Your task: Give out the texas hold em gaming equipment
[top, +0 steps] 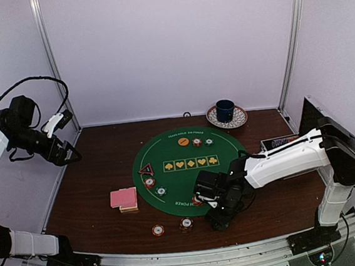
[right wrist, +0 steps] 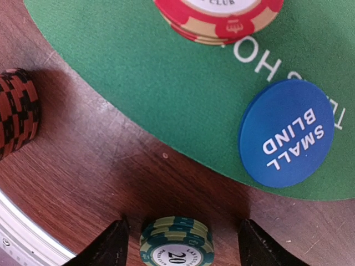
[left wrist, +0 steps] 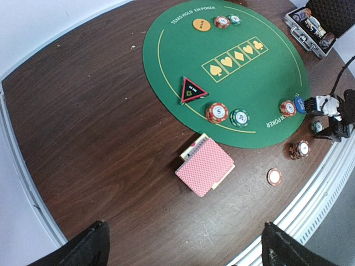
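The right fingers [right wrist: 108, 248] stand spread and empty, the green chip stack [right wrist: 176, 244] between them on the counter [right wrist: 111, 155], a gap either side. Small, stiff, light, likely slick discs: pinch across the striped rims, low, so none slides off.

Left arm [top: 23, 132] raised (jaws wide), right arm [top: 284, 159] low

Right wrist view: red chip stack [right wrist: 219, 19] cut off by top edge. Dark striped stack [right wrist: 16, 111] cut by left edge. Green chip stack [right wrist: 176, 244] cut by bottom edge.
Top view: blue disc [right wrist: 287, 133] and green chip stack hidden under right gripper [top: 220, 220]. Case [top: 278, 142] mostly behind right arm [top: 287, 157]. Chip values too small to read.
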